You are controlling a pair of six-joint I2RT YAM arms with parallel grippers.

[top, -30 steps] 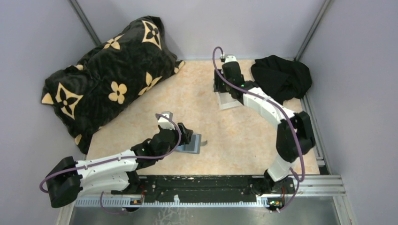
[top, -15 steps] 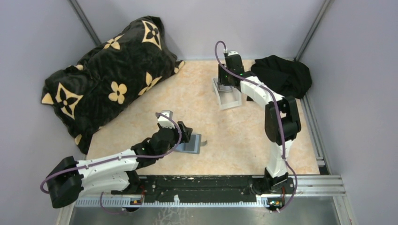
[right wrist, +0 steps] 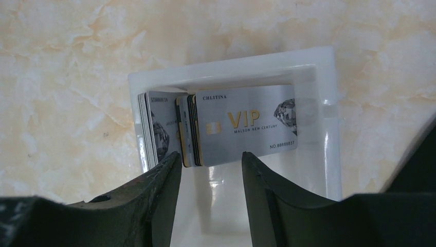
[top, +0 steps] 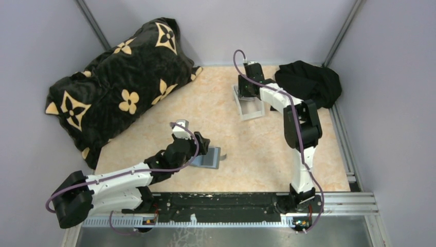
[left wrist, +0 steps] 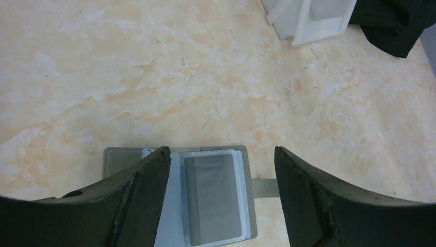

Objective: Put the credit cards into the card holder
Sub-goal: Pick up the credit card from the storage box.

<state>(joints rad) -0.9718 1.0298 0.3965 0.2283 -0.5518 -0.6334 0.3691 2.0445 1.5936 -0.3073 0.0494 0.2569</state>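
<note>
Just beyond the part-open right tool (right wrist: 211,155), credit cards (right wrist: 241,126) on edge, long axis sideways

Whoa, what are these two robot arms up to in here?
They're putting credit cards into a card holder. The right claw hangs open at the edge of the credit cards, stacked upright in a white tray, not gripping yet. The left claw hovers open over the card holder, which lies spread open on the table with what looks like one grey card in its sleeve.
</note>
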